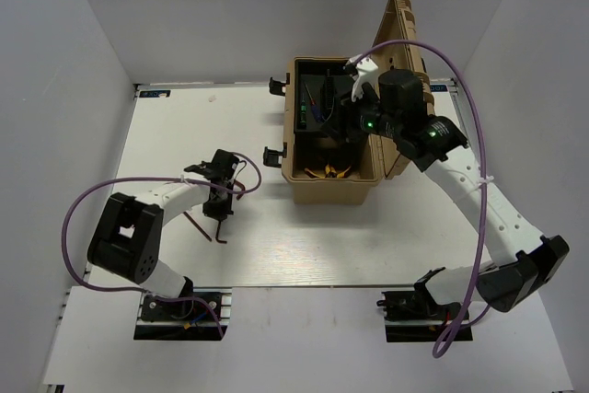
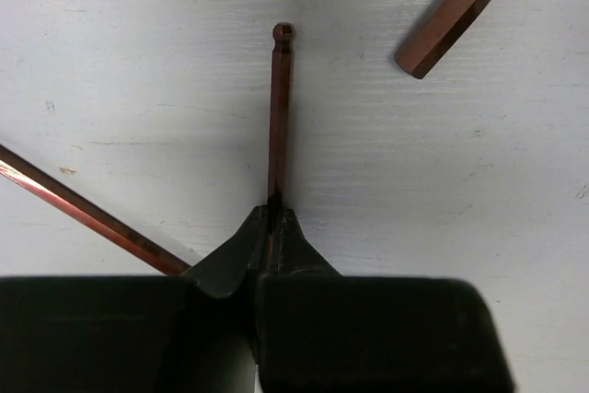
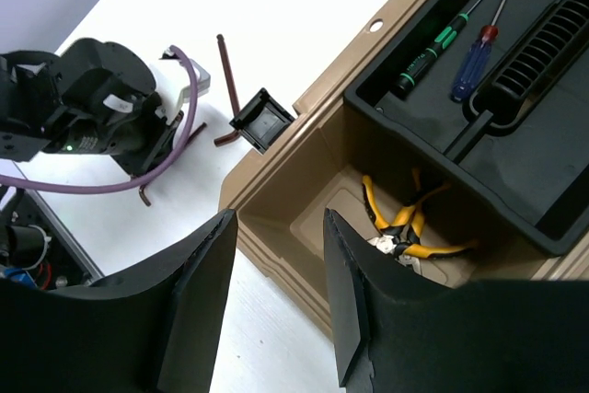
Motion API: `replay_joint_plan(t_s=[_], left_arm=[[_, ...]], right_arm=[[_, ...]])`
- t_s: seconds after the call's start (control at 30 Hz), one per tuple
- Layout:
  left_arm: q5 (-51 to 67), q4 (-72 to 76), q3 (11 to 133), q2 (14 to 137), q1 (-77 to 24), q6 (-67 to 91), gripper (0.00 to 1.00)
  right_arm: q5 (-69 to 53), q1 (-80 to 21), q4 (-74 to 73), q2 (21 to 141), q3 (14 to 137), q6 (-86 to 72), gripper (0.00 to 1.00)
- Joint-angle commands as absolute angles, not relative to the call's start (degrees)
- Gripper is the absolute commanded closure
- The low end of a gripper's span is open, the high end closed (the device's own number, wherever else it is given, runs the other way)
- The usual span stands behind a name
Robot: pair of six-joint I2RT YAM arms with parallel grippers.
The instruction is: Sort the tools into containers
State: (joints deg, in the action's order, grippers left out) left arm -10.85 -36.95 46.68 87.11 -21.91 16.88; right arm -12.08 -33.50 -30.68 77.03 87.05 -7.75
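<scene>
My left gripper (image 1: 221, 202) (image 2: 272, 213) is shut on a thin reddish hex key (image 2: 279, 117) with a ball end, held low at the white table. A thicker hex key (image 2: 456, 16) and another thin one (image 2: 83, 209) lie beside it; hex keys also show in the top view (image 1: 198, 225). My right gripper (image 1: 342, 126) (image 3: 276, 292) is open and empty above the tan toolbox (image 1: 331, 192) (image 3: 276, 163). Two yellow-and-black pliers (image 3: 405, 223) (image 1: 329, 170) lie in the box bottom. A black-green stick tool (image 3: 428, 52) and a blue-red screwdriver (image 3: 474, 62) lie in its black tray (image 3: 515, 135).
The toolbox lid (image 1: 405, 34) stands open at the back right. Black latches (image 3: 262, 120) stick out from the box's left side. One hex key (image 3: 228, 71) lies on the table between the latch and the left arm (image 3: 92, 108). White walls surround the table.
</scene>
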Motion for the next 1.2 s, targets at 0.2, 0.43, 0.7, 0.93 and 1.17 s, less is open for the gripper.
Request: replay_joint_plan(t_s=[0.2, 0.43, 0.7, 0.93, 1.17], left_arm=[[-8.53, -39.11, 51.41, 76.83, -22.24, 17.58, 1.00], [-3.09, -40.96, 60.02, 70.85, -22.76, 18.11, 1.00], [10.36, -38.33, 77.68, 75.13, -22.76, 15.82, 1.00], [24.94, -27.09, 92.89, 89.28, -23.91, 18.10, 1.00], [32.69, -12.14, 102.80, 104.38, -26.19, 26.09, 1.00]], right_arm=[[-15.55, -33.66, -28.30, 74.35, 85.08, -3.61, 0.43], [-16.96, -33.57, -28.56, 74.71, 84.81, -2.90, 0.41], [-14.60, -33.49, -31.19, 74.36, 87.62, 1.75, 0.92], [4.64, -33.31, -30.33, 72.86, 87.63, 5.61, 1.00], [7.04, -33.83, -29.53, 72.86, 88.59, 10.45, 1.00]])
